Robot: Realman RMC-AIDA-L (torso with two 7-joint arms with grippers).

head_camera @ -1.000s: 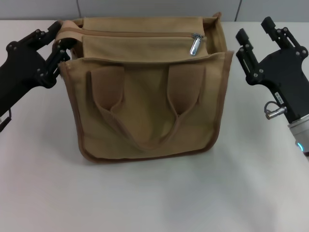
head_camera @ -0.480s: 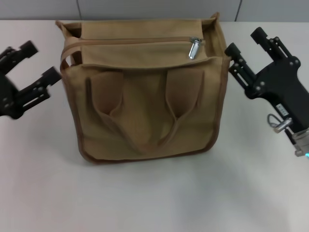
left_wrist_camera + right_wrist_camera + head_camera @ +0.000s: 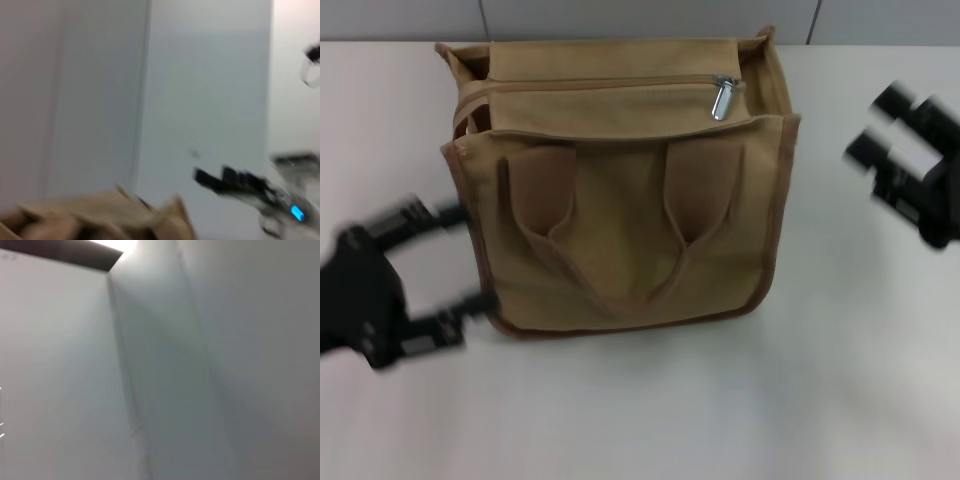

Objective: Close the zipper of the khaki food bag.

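Observation:
The khaki food bag (image 3: 620,230) stands on the white table, front and handles facing me. The zipper (image 3: 590,84) runs along its top panel, and its silver pull tab (image 3: 723,98) lies at the right end. My left gripper (image 3: 445,265) is open and empty, blurred by motion, low beside the bag's left side near its bottom corner. My right gripper (image 3: 878,125) is open and empty, also blurred, apart from the bag's right side. The left wrist view shows the bag's top (image 3: 105,215) and, farther off, the right gripper (image 3: 235,181).
The white table (image 3: 640,410) extends in front of the bag and to both sides. A grey wall (image 3: 620,18) runs behind the bag. The right wrist view shows pale wall panels (image 3: 200,365), with a dark edge and a bright light at the top left.
My left gripper let go of the bag's top left corner and dropped toward me along its left side. My right gripper pulled away to the right. The bag stayed in place.

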